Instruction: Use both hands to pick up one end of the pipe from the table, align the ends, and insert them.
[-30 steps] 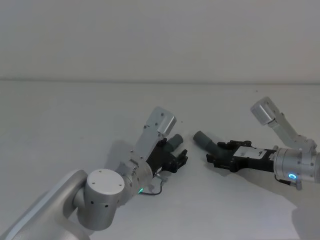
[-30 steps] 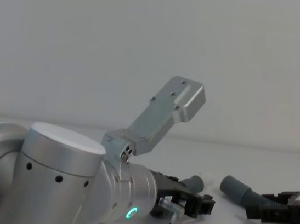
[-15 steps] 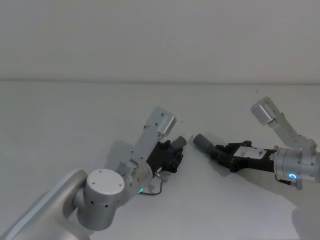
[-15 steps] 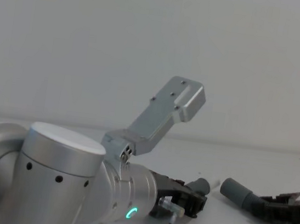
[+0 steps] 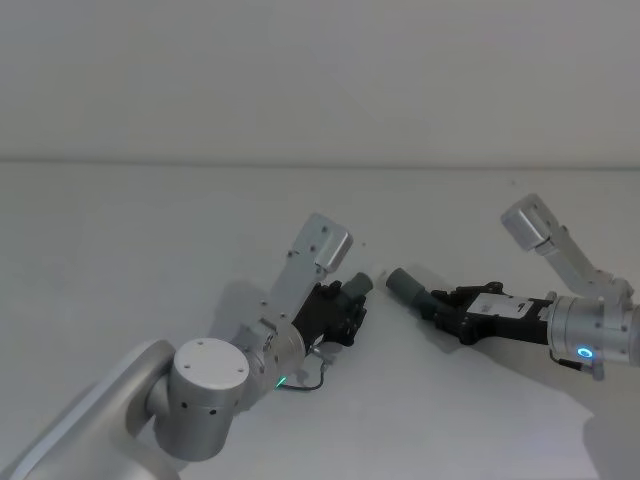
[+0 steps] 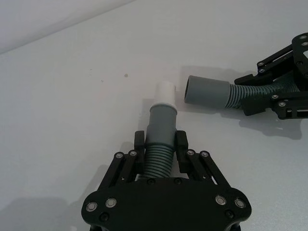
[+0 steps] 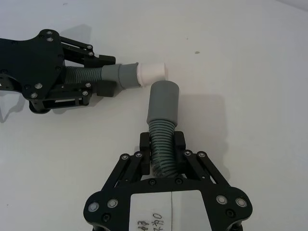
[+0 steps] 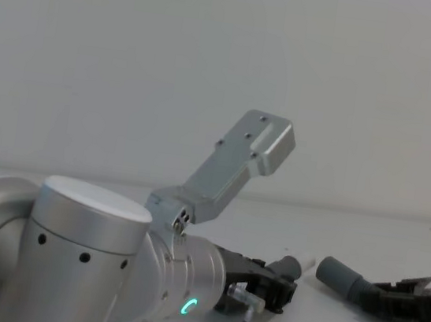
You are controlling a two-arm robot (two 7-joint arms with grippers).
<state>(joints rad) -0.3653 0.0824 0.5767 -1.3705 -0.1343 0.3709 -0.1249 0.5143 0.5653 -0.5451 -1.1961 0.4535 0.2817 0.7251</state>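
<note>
Nearest to the robot, the silver left arm point(image 5: 210, 375) reaches forward over the white desk point(image 5: 140, 240), and its left gripper point(image 6: 160, 142) is clenched on the grey corrugated pipe point(image 6: 158, 163) just behind the white-tipped cuff point(image 6: 162, 120). A second ago its black fingers were splayed wide around that cuff; now they sit drawn in tight against the ribbed hose. Just beyond, the white tip lies close beside the mouth of the plain cuff point(image 6: 207, 91), with a thin strip of desk showing between them in the left wrist view. The two cuffs meet at a clear angle rather than in line, and the tip is not inside the hollow end. That gap was only a little wider a second ago, and it has hardly altered over the last half second. To the right, the right gripper point(image 7: 162, 144) is likewise clamped on the corrugated hose right behind the plain cuff, whereas a second ago its fingers stood open on either side. Both ends sit low over the desk, casting soft shadows; whether they rest on it I cannot tell. Farther back the bare desk runs to a plain pale wall point(image 5: 320, 70).
</note>
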